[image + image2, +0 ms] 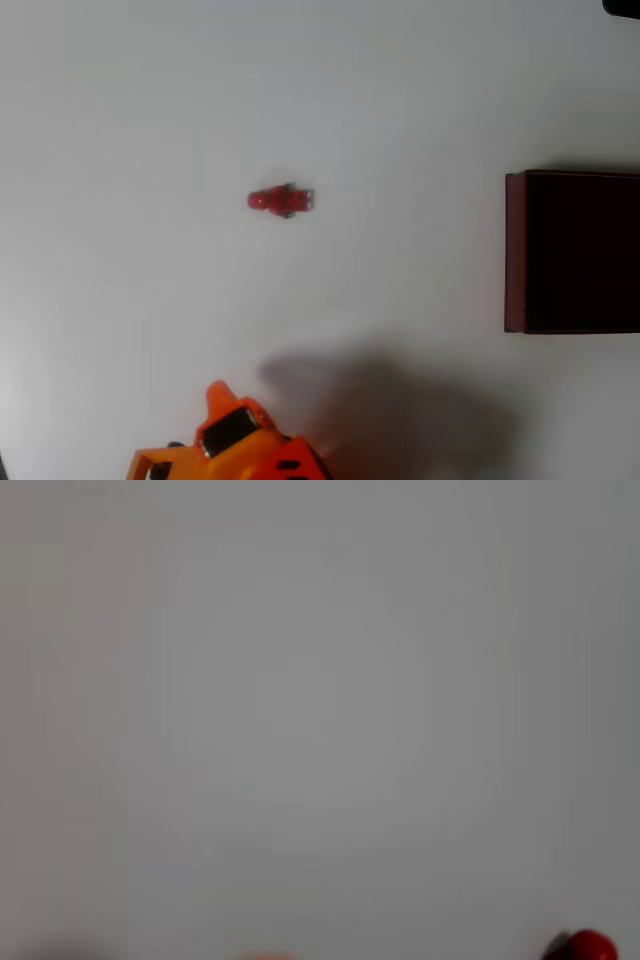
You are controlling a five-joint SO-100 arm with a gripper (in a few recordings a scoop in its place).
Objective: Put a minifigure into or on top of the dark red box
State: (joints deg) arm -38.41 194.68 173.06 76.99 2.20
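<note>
In the overhead view I see my orange tool (222,398) at the bottom edge, touching nothing; I cannot tell how far open it is. The minifigure (281,200) lies on the white bench (120,120), well apart from the tool, with the dark red box (516,250) far right.

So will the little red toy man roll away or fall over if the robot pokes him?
Probably neither. The minifigure already lies flat on the white table, so there is nothing left to tip. It looks blocky rather than round, so a poke would likely slide or spin it. Being tiny, it probably weighs little and may skid away from the jaws.
</note>
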